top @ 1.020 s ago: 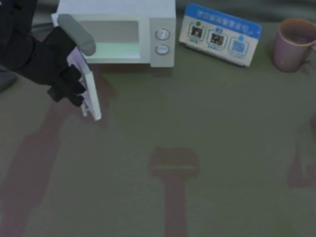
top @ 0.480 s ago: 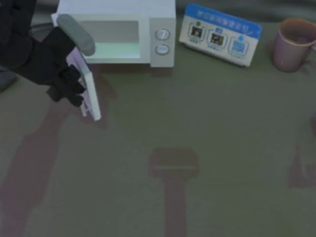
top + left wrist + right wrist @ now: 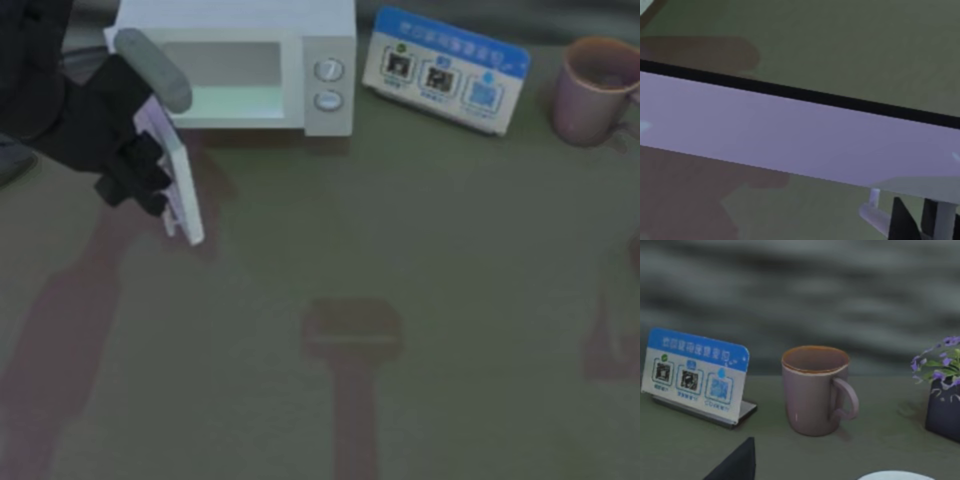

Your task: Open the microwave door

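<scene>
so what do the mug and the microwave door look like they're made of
The mug: likely glazed ceramic, judging by its glossy pink wall and brown-edged rim. The microwave door, swung open: probably white painted metal or plastic, with a smooth matte frame; its window material is unclear.

Microwave door (image 3: 800,132): pale lilac-white band crossing the whole view, slightly tilted, dark strip along one long edge. Olive tabletop (image 3: 850,45) beyond it, with brownish shadow patches. Dark fingertips (image 3: 905,225) at the door's near edge, beside a small pale bar.
</scene>
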Robot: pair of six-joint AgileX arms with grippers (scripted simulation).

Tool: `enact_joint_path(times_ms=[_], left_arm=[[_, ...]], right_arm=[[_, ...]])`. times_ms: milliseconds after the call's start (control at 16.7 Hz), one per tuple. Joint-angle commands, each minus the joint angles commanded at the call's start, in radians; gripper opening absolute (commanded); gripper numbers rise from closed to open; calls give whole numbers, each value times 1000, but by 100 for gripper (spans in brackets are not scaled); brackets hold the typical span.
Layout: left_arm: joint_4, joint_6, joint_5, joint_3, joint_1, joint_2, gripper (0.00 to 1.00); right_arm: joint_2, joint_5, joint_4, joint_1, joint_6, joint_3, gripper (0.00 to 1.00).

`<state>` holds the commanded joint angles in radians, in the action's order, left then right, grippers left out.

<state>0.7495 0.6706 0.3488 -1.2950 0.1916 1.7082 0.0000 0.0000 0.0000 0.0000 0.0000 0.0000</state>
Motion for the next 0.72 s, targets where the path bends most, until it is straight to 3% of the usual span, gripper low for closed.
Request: enact_joint_path(times_ms=[420,720], left_arm=[[2,3,3,2,1,4,0],[47,110,36,-15,-41,11,0]], right_arm=[[0,0,0,0,0,0,100],[0,0,0,0,0,0,100]])
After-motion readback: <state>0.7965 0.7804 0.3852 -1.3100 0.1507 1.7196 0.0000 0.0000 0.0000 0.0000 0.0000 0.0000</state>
